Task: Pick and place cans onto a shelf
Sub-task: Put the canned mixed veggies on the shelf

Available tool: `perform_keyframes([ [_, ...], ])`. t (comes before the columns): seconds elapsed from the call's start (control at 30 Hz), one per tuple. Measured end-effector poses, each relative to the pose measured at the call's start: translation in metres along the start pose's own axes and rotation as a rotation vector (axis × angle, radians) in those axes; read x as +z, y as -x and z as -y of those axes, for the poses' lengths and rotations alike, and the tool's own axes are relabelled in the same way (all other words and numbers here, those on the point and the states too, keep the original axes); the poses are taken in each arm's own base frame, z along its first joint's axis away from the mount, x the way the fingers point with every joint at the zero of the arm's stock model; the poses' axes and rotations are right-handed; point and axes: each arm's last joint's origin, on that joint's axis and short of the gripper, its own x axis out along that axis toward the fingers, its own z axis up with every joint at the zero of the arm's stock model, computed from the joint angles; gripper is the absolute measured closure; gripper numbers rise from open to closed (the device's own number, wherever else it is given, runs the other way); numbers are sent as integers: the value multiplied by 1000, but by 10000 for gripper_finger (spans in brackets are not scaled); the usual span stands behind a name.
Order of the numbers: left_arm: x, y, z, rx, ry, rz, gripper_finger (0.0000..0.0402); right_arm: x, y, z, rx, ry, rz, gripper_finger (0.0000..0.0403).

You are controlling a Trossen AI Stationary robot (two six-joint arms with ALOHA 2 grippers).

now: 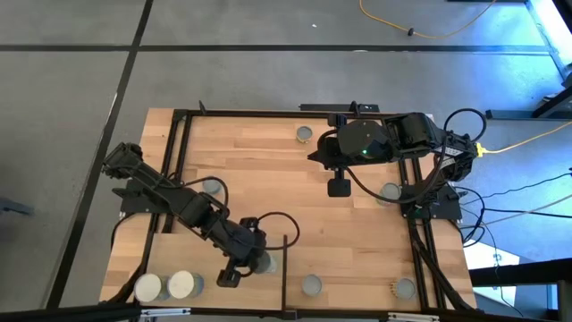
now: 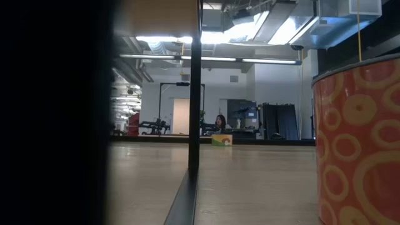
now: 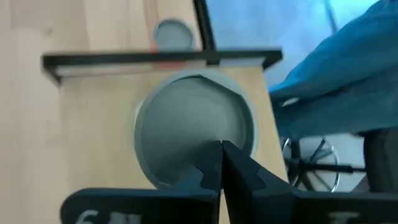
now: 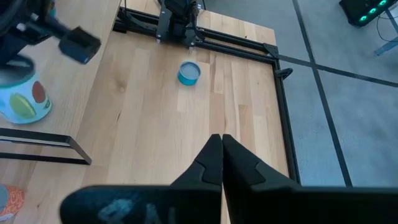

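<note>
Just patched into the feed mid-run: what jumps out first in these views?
The left gripper sits shut right over a can near the table's front edge, beside the shelf's thin black upright edge. Two whitish-topped cans stand on the shelf at front left. The right gripper hangs shut above mid-table.

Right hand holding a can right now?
No. In the right wrist view the right hand has its fingers pressed together with nothing between them, above bare tabletop; the teal can sits well beyond it.

Left arm stretched diagonally toward the near edge, left gripper [image 1: 234, 274] low, fingers closed together. Right arm folded at the far side, right gripper [image 1: 338, 187] raised, fingers closed.
</note>
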Motion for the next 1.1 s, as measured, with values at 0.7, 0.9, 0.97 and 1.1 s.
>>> perform_keyframes([
  [0.7,26,21,-8,107,-26,65,402,0,0,0,0,-1,0,402],
  [0.9,34,19,-17,66,-10,85,402,0,0,0,2,-2,1,402],
  [0.97,36,20,-21,103,7,102,401,0,0,0,14,-1,2,402],
  [1.1,38,21,-27,124,8,110,402,0,0,-1,29,-1,4,402],
])
